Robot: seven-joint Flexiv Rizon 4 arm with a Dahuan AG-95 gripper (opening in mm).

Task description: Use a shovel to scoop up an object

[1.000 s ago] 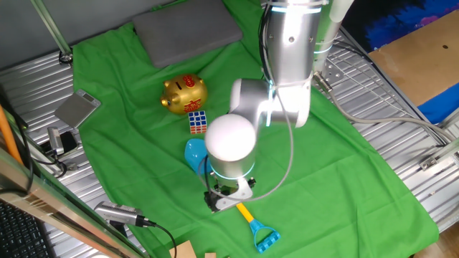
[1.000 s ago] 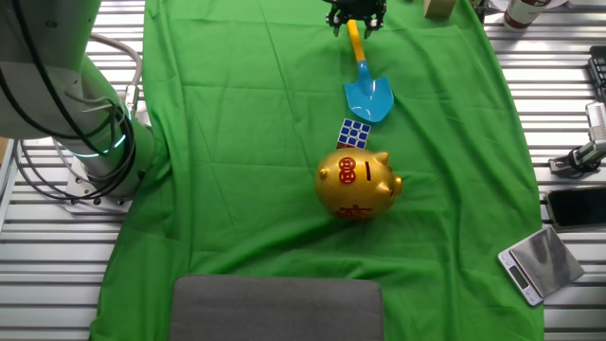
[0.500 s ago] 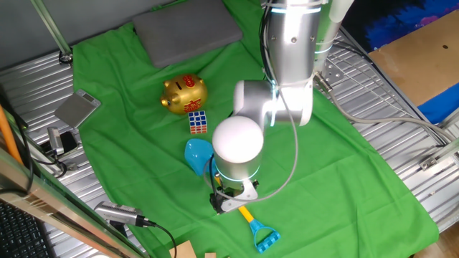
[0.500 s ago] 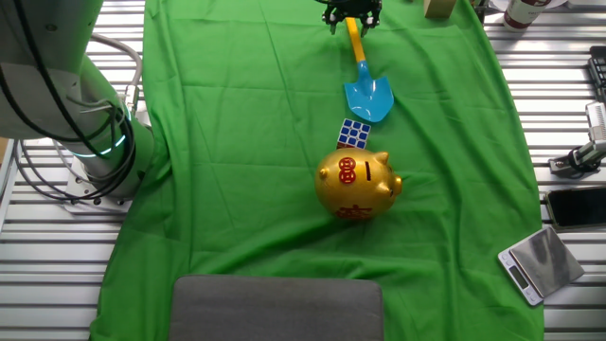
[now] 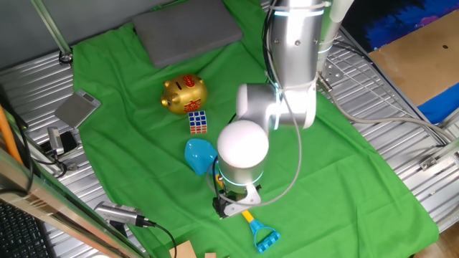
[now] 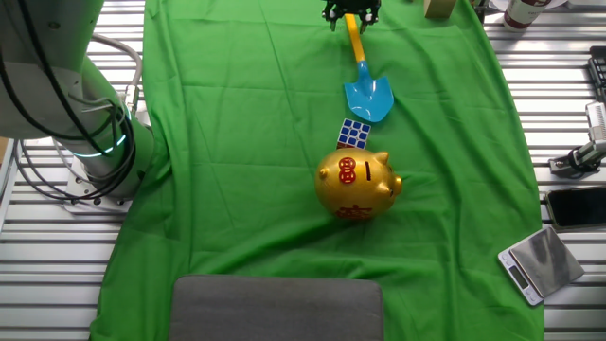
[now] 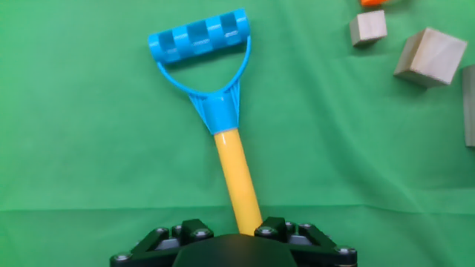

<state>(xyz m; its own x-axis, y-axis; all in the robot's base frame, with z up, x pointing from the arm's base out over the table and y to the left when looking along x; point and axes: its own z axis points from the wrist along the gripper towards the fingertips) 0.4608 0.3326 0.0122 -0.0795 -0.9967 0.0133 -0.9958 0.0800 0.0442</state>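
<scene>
Straddling shovel [image 7: 236, 174] shaft, gripper [image 6: 352, 13]; clamped or not, cannot tell.

cube [image 6: 354, 134] lies between shovel [image 6: 366, 91] blade and piggy bank [image 6: 357, 186]

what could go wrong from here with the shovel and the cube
The hand sits over the yellow shaft of the shovel, far from the blade, so the blade may swing or tilt when pushed. The cube lies close to the piggy bank; a push could jam it there or shove the bank instead of loading the blade.
</scene>
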